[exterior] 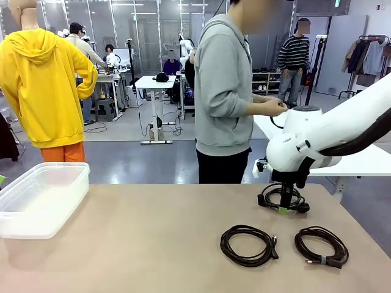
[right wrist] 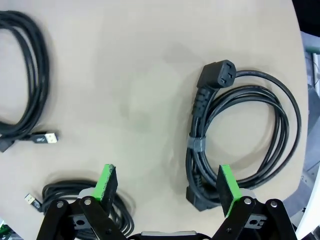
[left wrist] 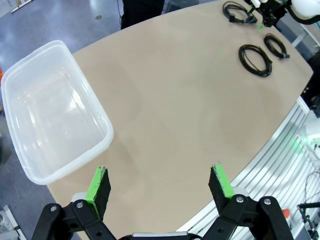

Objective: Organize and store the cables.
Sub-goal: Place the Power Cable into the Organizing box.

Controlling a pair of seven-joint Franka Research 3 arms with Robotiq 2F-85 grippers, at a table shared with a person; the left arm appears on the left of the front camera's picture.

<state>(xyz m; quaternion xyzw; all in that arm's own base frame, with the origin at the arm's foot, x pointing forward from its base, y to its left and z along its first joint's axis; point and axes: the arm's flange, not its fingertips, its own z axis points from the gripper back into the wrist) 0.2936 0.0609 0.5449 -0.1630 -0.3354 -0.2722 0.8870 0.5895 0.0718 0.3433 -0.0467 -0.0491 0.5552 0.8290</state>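
Observation:
Three black cable coils lie on the table's right side. The thick power cable coil (exterior: 284, 199) (right wrist: 240, 135) (left wrist: 239, 11) sits farthest back. My right gripper (exterior: 286, 206) (right wrist: 167, 185) (left wrist: 265, 17) hangs open just above it, pointing down, one green pad over the coil's near edge and the other over bare table. A USB cable coil (exterior: 247, 245) (left wrist: 255, 59) (right wrist: 25, 75) and a third coil (exterior: 321, 246) (left wrist: 276, 46) (right wrist: 85, 200) lie nearer the front. My left gripper (left wrist: 160, 184) is open and holds nothing, high above the table's left part.
A clear plastic bin (exterior: 43, 172) (left wrist: 107, 132) stands at the table's left, with nothing in it. A person in a grey hoodie (exterior: 223, 91) stands at the far side, hands (exterior: 272, 107) holding a black cable. A broad bare stretch of table (exterior: 153, 232) lies between bin and coils.

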